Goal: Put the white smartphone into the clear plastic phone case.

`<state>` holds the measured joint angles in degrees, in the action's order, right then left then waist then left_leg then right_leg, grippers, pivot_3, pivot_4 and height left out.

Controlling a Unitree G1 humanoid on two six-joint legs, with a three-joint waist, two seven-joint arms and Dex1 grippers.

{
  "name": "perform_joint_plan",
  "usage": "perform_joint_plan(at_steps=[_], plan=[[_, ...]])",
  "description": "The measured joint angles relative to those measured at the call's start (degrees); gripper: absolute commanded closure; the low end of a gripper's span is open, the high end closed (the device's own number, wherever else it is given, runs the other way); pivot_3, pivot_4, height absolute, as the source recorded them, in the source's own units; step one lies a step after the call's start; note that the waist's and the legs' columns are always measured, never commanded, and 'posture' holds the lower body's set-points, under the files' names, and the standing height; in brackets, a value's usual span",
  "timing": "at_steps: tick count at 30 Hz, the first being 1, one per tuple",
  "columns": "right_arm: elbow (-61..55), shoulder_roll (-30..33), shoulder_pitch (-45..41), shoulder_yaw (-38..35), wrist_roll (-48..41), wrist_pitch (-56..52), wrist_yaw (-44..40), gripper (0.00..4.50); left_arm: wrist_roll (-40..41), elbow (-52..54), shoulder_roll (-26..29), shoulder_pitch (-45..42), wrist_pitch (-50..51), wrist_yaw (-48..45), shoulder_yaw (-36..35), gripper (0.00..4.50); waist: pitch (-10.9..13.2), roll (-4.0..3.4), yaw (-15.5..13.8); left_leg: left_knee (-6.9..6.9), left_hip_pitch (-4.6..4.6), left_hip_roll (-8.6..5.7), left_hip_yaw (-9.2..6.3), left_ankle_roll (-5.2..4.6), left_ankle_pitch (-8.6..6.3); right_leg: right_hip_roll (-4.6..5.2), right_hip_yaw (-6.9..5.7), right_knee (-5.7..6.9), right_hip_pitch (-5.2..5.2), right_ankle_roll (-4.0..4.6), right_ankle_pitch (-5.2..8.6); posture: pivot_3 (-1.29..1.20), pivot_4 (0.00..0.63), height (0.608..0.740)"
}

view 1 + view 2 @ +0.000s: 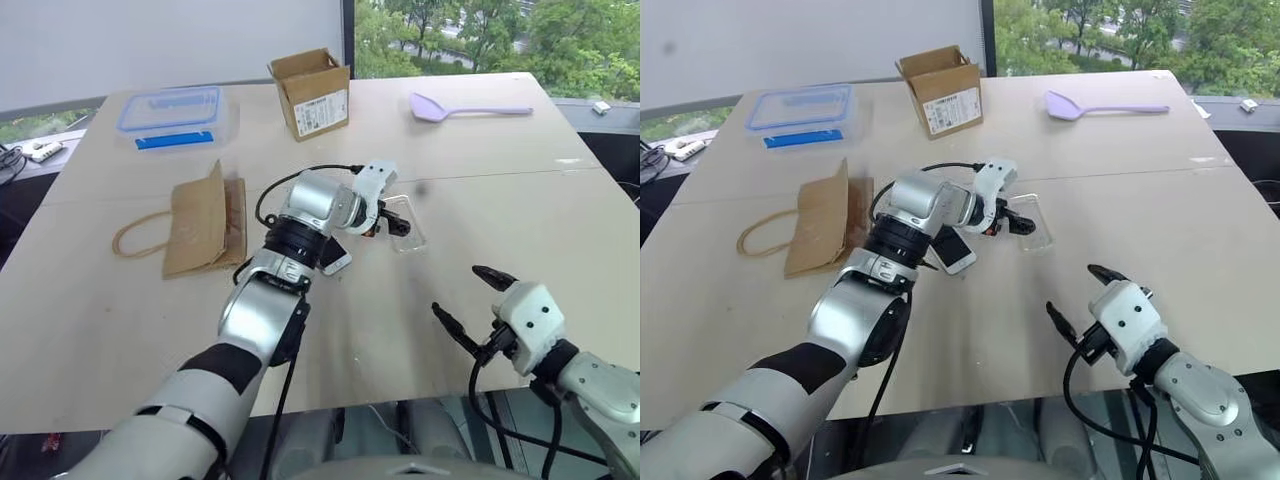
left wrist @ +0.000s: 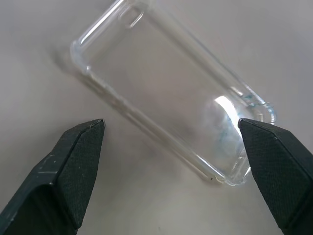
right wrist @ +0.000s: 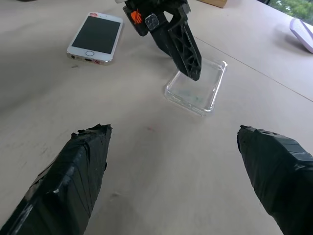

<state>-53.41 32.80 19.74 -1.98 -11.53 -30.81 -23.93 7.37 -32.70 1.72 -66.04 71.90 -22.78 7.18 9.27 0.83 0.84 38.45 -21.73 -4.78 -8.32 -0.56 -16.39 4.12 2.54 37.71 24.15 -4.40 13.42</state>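
Arms first: we see our left arm stretched forward and bent inward over the middle of the table (image 1: 560, 230), its wrist pitched down so that the left gripper (image 1: 1012, 221) hangs right over the clear plastic phone case (image 1: 1032, 224). Its two black fingers (image 2: 73, 166) stand spread wide, the right tip overlapping the case's end in the wrist view and table showing between the left finger and the shell, so nothing is grasped; whether one fingertip brushes the rim we cannot tell. The case lies flat, open side up, near the table's centre. The white smartphone (image 3: 96, 37) lies screen up just beside it, on the side nearer the left edge, partly under our left wrist in the head view. Our right arm is tucked back by the near edge, forearm roughly level, and the right gripper (image 1: 474, 298) hovers above the surface with its fingers parted wide and empty, aimed toward the case, well apart from it.
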Motion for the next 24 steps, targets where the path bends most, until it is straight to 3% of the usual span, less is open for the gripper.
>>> perform_joint_plan(at_steps=[4, 9, 10, 12, 13, 14, 17, 20, 24], plan=[[0.04, 0.23, -1.04, -0.04, -0.05, -0.27, -0.63, 0.0, -0.33, 5.55, -0.77, 3.31, 1.08, 3.35, -0.39, 0.02, 0.0, -0.01, 0.03, 0.0, 0.05, 0.03, 0.02, 0.06, 0.03, -0.01, 0.03, 0.09, 0.01, 0.01, -0.01, 0.0, 0.15, 0.74], [0.09, 0.3, -2.31, -0.21, -0.19, -0.64, -0.83, 0.0, 2.69, 9.74, 4.96, 8.54, -8.79, -7.82, 2.56, 0.02, -0.01, -0.02, -0.15, 0.0, 0.03, 0.03, 0.03, 0.1, 0.05, 0.0, 0.06, 0.11, 0.05, 0.04, -0.02, 0.0, 0.15, 0.74], [0.12, 0.36, -3.31, -0.23, -0.32, -1.12, -0.99, 0.0, 1.94, 9.49, 12.36, 9.06, -22.88, -19.68, 7.21, 0.02, -0.01, -0.02, -0.14, 0.0, 0.02, 0.02, 0.07, 0.1, 0.05, 0.01, 0.07, 0.1, 0.06, 0.05, -0.02, 0.0, 0.15, 0.74], [0.27, 0.44, -3.2, -0.24, -0.31, -1.37, -1.08, 0.0, 0.19, 8.09, 16.26, 8.44, -33.54, -27.49, 9.67, 0.02, -0.01, -0.03, -0.23, -0.02, 0.03, 0.02, 0.06, 0.1, 0.05, 0.02, 0.07, 0.06, 0.05, 0.06, -0.02, 0.0, 0.15, 0.74], [0.4, 0.52, -3.25, -0.23, -0.3, -1.4, -1.26, 0.0, -0.48, 3.24, 18.34, 6.34, -42.89, -36.09, 11.69, 0.02, -0.01, -0.03, -0.35, -0.02, -0.01, 0.0, 0.06, 0.1, 0.05, 0.01, 0.02, 0.04, 0.05, 0.07, -0.02, 0.0, 0.15, 0.74], [0.45, 0.53, -3.38, -0.22, -0.3, -1.41, -1.43, 0.0, -0.55, -2.25, 19.32, 3.81, -51.74, -44.75, 12.44, 0.02, -0.01, -0.03, -0.55, -0.02, -0.03, -0.01, 0.04, 0.1, 0.06, 0.02, -0.02, -0.01, 0.05, 0.07, -0.02, 0.0, 0.15, 0.74], [0.45, 0.49, -3.84, -0.19, -0.27, -1.43, -1.51, 0.0, -2.25, -16.26, 18.45, -3.1, -70.49, -58.74, 13.74, 0.02, -0.01, -0.02, -1.47, 0.01, -0.09, -0.1, 0.04, 0.04, 0.03, 0.04, -0.08, -0.14, -0.01, 0.07, -0.02, 0.0, 0.15, 0.74], [0.3, 0.22, -3.37, -0.17, -0.05, -1.56, -1.03, 0.0, -6.96, -27.68, 15.56, -6.95, -84.32, -61.78, 15.65, 0.02, 0.0, 0.0, -1.71, 0.02, -0.17, -0.14, 0.05, -0.03, -0.01, 0.04, -0.14, -0.2, -0.01, 0.06, -0.01, 0.0, 0.15, 0.74], [-2.11, -0.7, -0.2, 0.03, 1.0, -2.35, 0.67, 0.0, -15.99, -39.71, 10.82, -9.05, -97.09, -58.37, 18.96, 0.02, 0.02, 0.04, -1.29, 0.02, -0.23, -0.18, -0.05, -0.1, -0.05, 0.04, -0.11, -0.23, 0.03, 0.03, -0.01, 0.0, 0.15, 0.74]])
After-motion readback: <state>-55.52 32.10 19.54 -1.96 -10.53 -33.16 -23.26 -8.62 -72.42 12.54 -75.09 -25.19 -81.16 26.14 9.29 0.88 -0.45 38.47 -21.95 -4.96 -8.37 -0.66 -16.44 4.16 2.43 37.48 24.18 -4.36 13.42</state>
